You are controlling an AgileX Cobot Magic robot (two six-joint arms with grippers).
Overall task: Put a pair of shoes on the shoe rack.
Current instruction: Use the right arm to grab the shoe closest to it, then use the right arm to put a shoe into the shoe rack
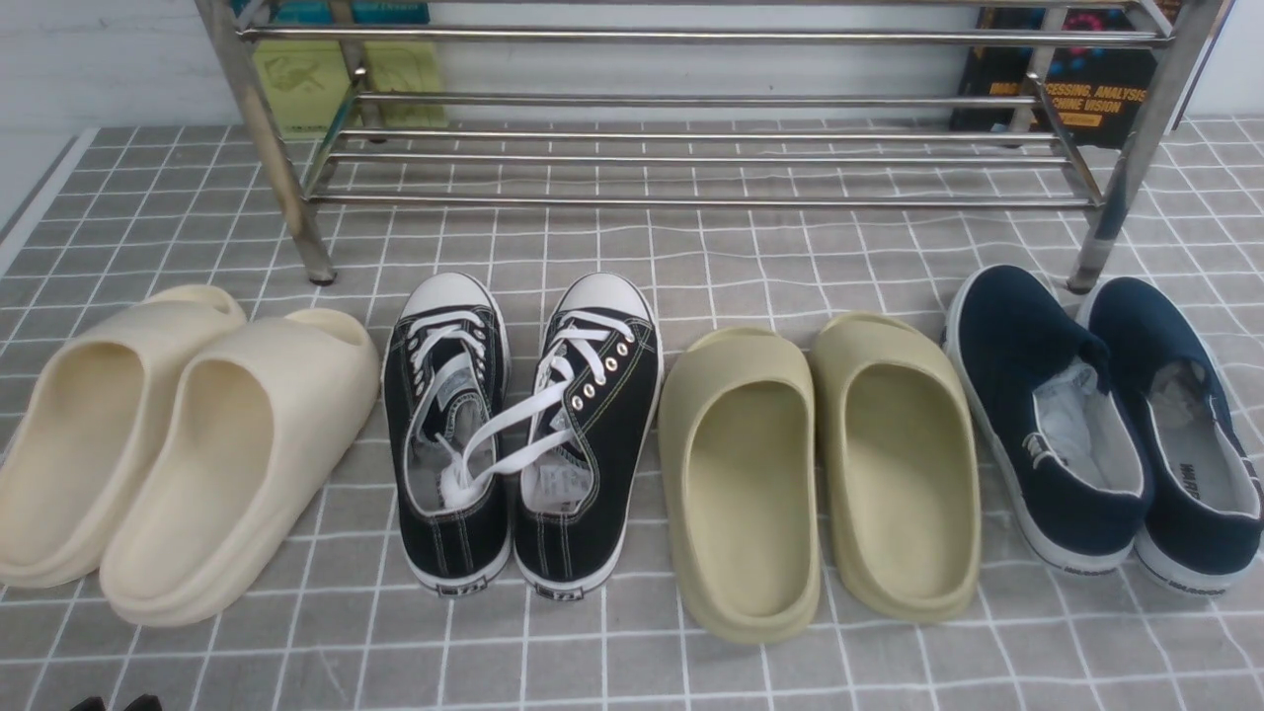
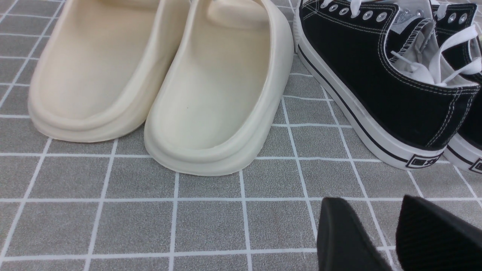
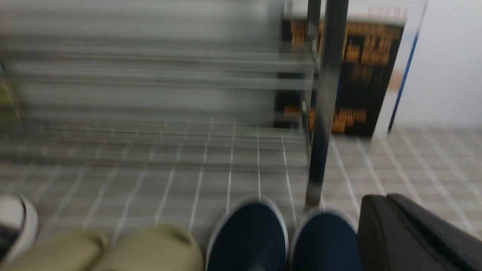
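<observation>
The navy slip-ons (image 1: 1047, 395) sit on the checked cloth (image 1: 632, 652) at about four o'clock in the front view. Their toes are just beside the front leg of the shoe rack (image 1: 691, 201), which spans twelve o'clock. The left gripper (image 2: 374, 210) hangs spread and empty near the cream slides (image 2: 211, 94). The right gripper (image 3: 410, 233) (only one blurred finger shows) is closed.

Four pairs in one row on mat (image 1: 592, 662), toes toward rack (image 1: 691, 158). From left: slides (image 1: 227, 464), lace-up sneakers (image 1: 602, 434), second slides (image 1: 741, 474), slip-on sneakers (image 1: 1017, 336). Slip-on sneakers at far right, toes just beside rack's right front leg (image 1: 1119, 197). Rack behind row. Books (image 1: 1086, 89) behind rack, one at each end.
</observation>
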